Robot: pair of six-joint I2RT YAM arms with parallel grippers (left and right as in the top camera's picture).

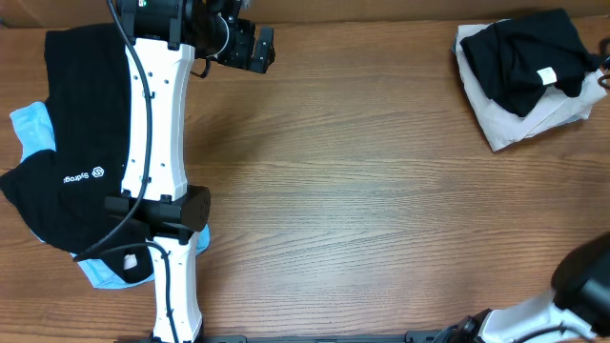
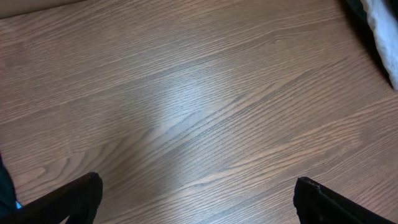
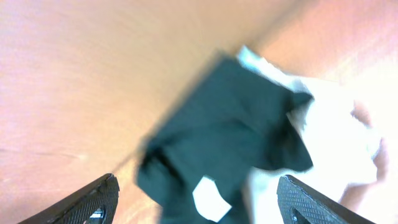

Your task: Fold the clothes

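A: Where's the plain black tee (image 1: 526, 55) rn?
B: Crumpled on top of the white garment (image 1: 505, 119), white tag (image 1: 546, 76) showing. Not folded imo.
A: R gripper (image 3: 198, 182)?
B: Jaws wide apart, gripping nothing afaict. Wrist cam's blurry, but it faces the white garment w/ the tee straight ahead, lined up w/ the jaw gap. How near, can't tell.
A: Tee's long axis?
B: In that view it runs diagonal, lower left to upper right, so it's skewed to the gap, not square across.
A: L gripper (image 2: 198, 183)?
B: Also wide open & empty, over bare table (image 2: 186, 93), well apart from the white garment. R arm's nearer, so the next grab's prob its job.
A: The rest?
B: Lettered black tee (image 1: 76, 152) & light-blue one (image 1: 29, 129) lie at the far end from the white garment, under the L arm, unfolded.
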